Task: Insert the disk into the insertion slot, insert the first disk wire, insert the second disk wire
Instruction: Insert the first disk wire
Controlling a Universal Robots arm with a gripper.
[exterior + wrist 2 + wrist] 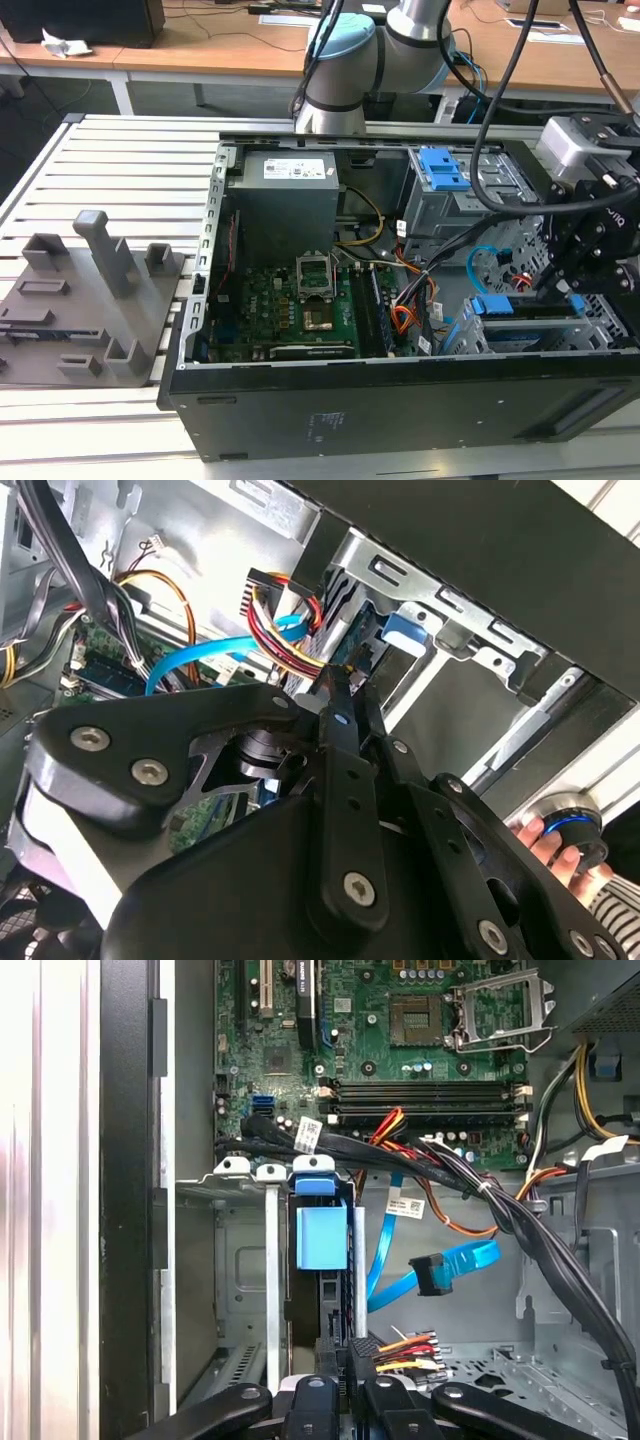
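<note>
Just beside the disk (320, 1245) seated in the insertion slot (272, 1280), fingers (342, 745) pinch narrowly on a coloured wire plug (366, 1348).

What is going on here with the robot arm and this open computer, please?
A robot arm is reaching into an open computer case. The disk in its blue carrier already sits in the insertion slot. The hand is down at the disk's end, right by a red, yellow and black wire bundle. A blue cable lies loose beside the bay, its plug unconnected.
</note>
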